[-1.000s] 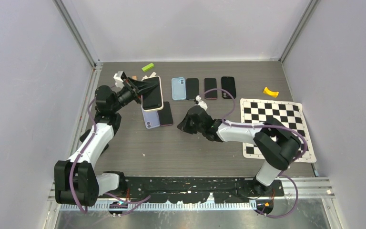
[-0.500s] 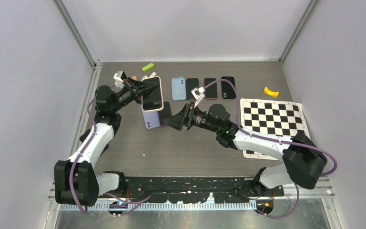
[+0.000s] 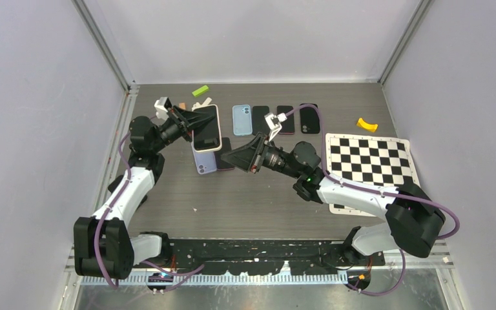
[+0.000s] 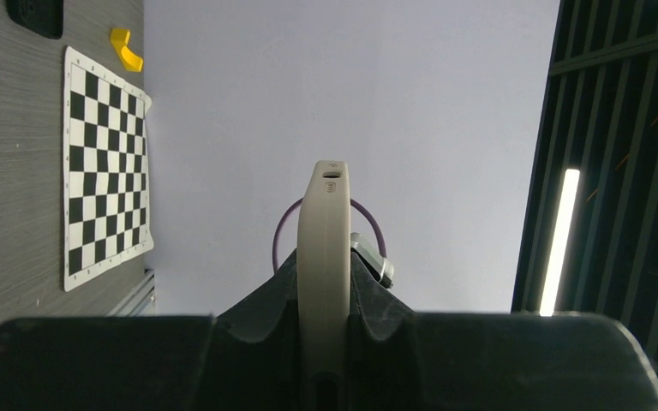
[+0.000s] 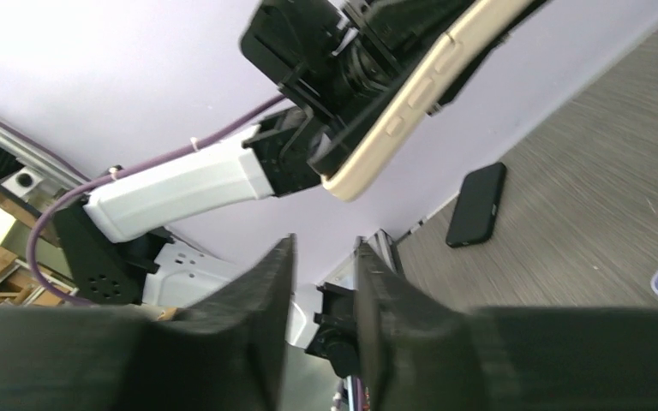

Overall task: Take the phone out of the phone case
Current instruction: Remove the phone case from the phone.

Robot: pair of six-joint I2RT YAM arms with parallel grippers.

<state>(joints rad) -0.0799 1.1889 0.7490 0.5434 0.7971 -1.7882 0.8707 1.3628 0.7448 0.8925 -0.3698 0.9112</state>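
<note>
Phone (image 3: pixel 208 127) in cream case (image 4: pixel 324 257), raised off the table (image 3: pixel 265 194) toward 10 o'clock, screen facing up, tilted. Clamped tight between the fingers of the left gripper (image 3: pixel 192 124). Right gripper (image 3: pixel 228 159) near, at 4 o'clock of the phone, fingers (image 5: pixel 261 300) apart with a narrow gap, nothing between them, not touching. Lavender case (image 3: pixel 204 165) flat on the table beneath. Row of phones (image 3: pixel 260 120) at 12 o'clock, checkerboard mat (image 3: pixel 369 161) at 3 o'clock

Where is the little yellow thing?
In the top view, the yellow piece lies at the far right, just beyond the far edge of the checkerboard.
</note>
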